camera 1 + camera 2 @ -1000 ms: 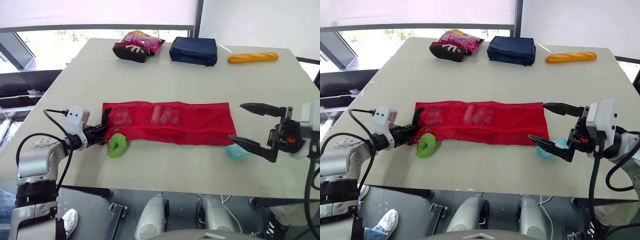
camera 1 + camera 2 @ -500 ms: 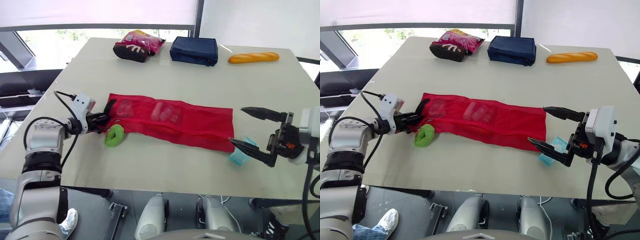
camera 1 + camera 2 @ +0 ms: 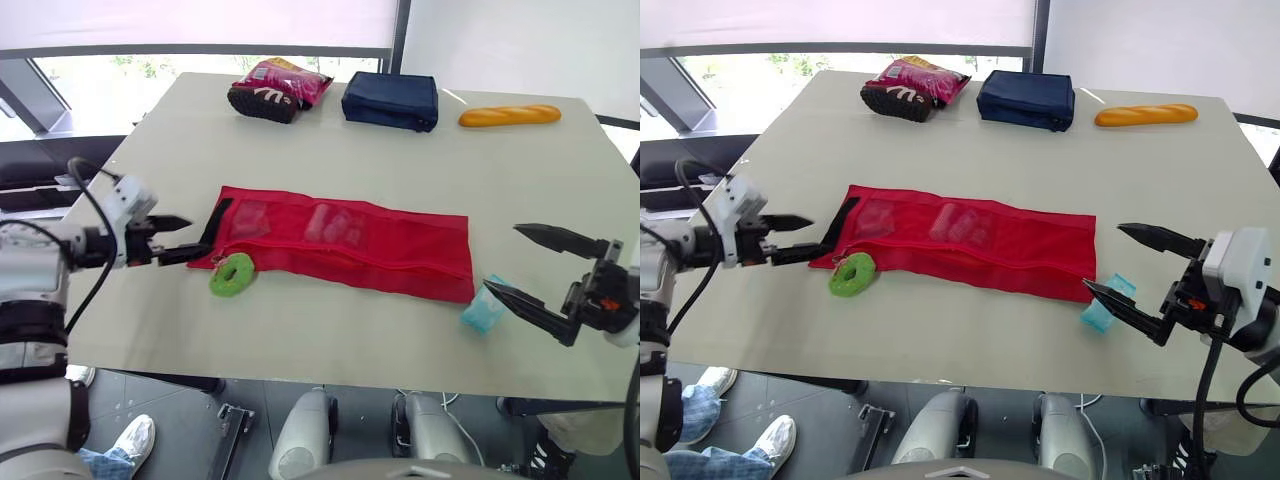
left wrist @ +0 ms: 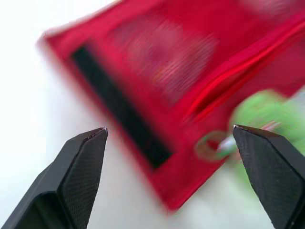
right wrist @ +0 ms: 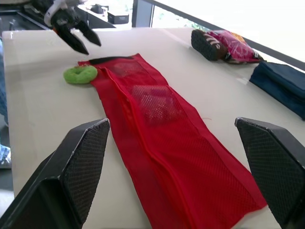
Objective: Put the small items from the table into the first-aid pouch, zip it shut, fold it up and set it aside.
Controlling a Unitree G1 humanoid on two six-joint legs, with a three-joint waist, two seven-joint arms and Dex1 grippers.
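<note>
Left eye view: the red pouch (image 3: 340,245) lies flat in the middle of the table (image 3: 330,150). Its long axis runs left to right, slightly slanted. The black-strip end points at the left gripper (image 3: 193,238), whose fingers are apart and empty. A green ring (image 3: 232,274) touches the pouch's near edge. The right gripper (image 3: 501,256), spread wide, is near a teal packet (image 3: 481,312).

I'm looking out over what reads as a robotics test room in an office-type building. A broad pale table (image 3: 330,320) sits in front of me, right up against big dark-framed windows (image 3: 130,80) with a roller blind (image 3: 200,20) pulled partway down and greenery outside. A plain white wall (image 3: 520,40) rises to my right. Mismatched props line the far edge: a snack bag (image 3: 280,88), a navy pouch (image 3: 390,100), a toy-looking baguette (image 3: 508,116). Down on the grey floor (image 3: 180,400), there's a person's sneaker (image 3: 135,440) beside the table.
</note>
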